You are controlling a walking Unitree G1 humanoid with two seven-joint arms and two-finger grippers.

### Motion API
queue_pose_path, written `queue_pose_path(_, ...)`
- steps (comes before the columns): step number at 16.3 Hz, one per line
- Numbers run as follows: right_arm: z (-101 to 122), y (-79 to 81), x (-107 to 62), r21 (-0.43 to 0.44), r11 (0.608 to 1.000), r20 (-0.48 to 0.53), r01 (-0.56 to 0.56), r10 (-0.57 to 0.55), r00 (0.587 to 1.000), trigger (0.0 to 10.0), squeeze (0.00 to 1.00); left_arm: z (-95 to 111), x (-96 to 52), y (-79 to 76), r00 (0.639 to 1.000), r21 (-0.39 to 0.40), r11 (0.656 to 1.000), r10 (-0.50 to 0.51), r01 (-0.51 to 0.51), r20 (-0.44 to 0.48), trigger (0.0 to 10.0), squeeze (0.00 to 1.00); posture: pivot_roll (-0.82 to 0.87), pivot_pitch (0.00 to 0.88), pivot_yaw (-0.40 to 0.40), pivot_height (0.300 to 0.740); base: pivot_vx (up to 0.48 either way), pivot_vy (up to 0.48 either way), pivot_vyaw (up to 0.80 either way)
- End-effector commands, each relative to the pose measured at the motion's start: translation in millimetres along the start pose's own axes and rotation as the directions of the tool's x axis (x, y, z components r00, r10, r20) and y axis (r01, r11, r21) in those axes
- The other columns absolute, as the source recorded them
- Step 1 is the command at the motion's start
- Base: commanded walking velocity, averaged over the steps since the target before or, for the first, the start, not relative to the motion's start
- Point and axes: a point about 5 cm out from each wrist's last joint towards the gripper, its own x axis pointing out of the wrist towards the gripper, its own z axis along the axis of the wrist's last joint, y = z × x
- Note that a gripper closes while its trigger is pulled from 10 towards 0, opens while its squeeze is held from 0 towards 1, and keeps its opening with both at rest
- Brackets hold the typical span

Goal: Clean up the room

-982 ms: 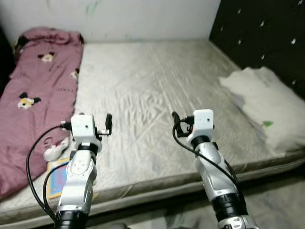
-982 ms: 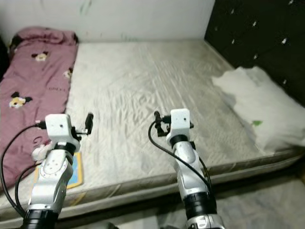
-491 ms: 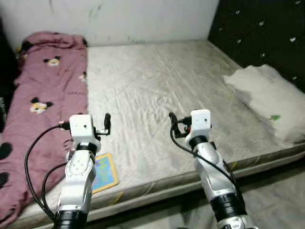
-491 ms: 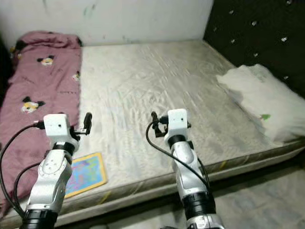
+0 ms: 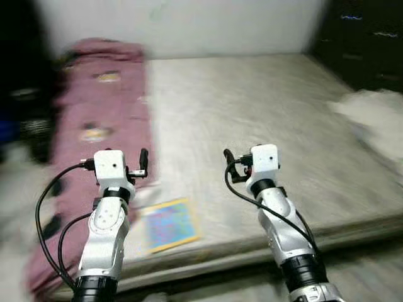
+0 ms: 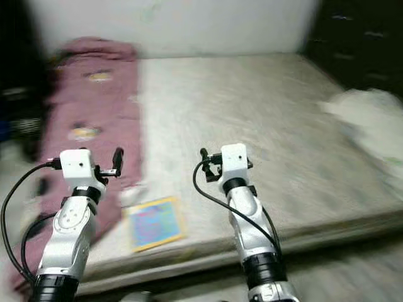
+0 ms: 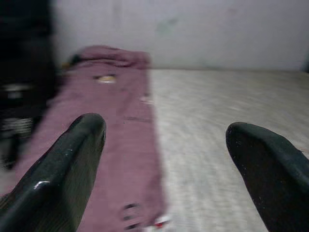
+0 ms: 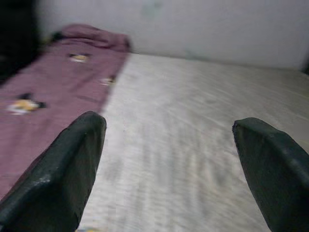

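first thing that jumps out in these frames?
The maroon blanket with cartoon prints, lying along the robot's left side of the bare grey mattress. Next, the colourful book near the mattress's front edge, between the raised left gripper and right gripper, both open and empty.

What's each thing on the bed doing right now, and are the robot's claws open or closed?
Left claw: open, holding nothing, raised before the bed.
Right claw: open, holding nothing, raised before the bed.
Picture book: lying flat, closed, near the mattress edge.
Maroon blanket: spread along the bed's left side.
White pillow: lying at the right, blurred.
Mattress: bare, wrinkled.
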Motion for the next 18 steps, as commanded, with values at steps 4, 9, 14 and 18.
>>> queue_pose_path(4,-2.4,-9.1,-1.3,-0.008,0.999,-0.013,0.034,-0.034,0.999,10.0,0.00,-1.2,1.0,-5.6,1.000,-0.014,1.000,-0.006,0.006,-0.013,10.0,0.00,0.07,0.000,-0.029,0.740,0.000,0.480,0.10)
queue_pose_path(9,-1.0,-9.8,0.4,-0.014,0.999,-0.011,0.033,-0.033,0.999,10.0,0.00,1.9,3.2,-5.8,1.000,-0.006,1.000,0.005,-0.005,0.008,10.0,0.00,0.06,0.000,-0.032,0.740,0.000,0.192,0.00)
queue_pose_path(14,0.6,-8.6,1.6,0.008,1.000,-0.004,0.030,-0.030,1.000,10.0,0.00,5.4,5.5,-7.6,1.000,0.025,1.000,-0.006,0.005,0.024,10.0,0.00,0.06,0.000,-0.033,0.740,0.000,0.000,0.00)
queue_pose_path(18,-0.6,-9.9,2.2,0.015,0.999,-0.018,0.039,-0.038,0.999,10.0,0.00,4.9,5.7,-7.3,1.000,0.014,1.000,-0.008,0.008,0.017,10.0,0.00,0.06,0.000,-0.031,0.740,0.000,0.000,-0.71)
